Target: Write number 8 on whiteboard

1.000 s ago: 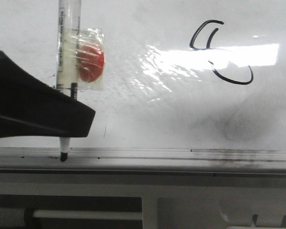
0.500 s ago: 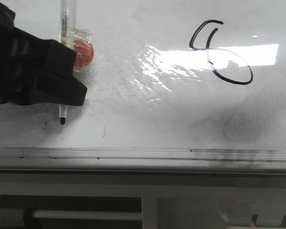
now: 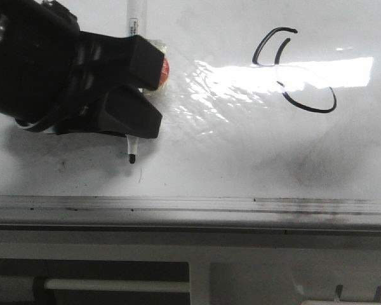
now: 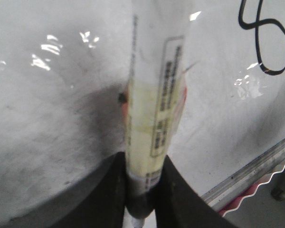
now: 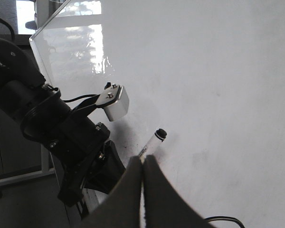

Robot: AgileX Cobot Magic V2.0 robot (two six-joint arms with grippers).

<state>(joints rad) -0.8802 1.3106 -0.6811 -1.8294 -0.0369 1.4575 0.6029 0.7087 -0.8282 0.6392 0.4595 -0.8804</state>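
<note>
We see the left end effector [image 3: 130, 95] pinching a marker [image 3: 132, 149] tip-down over the whiteboard [image 3: 216, 152], its label print too blurred to read. The right end effector [image 5: 142, 190] is pressed together. The number 8 [image 3: 292, 70] lies well apart, toward the board's upper right.

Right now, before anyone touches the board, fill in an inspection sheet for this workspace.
Surface: whiteboard, glossy, grey smudges and specks; metal rail along its lower edge.
Job's things: number 8 drawn, upper loop unclosed; marker tip-down above the rail.
Clutter: red piece in clear wrap on the marker.
Grippers: left claw shut on marker; right claw shut, seemingly empty.
Cables: black cable on the left arm.
Surroundings: nothing seen clearly.
</note>
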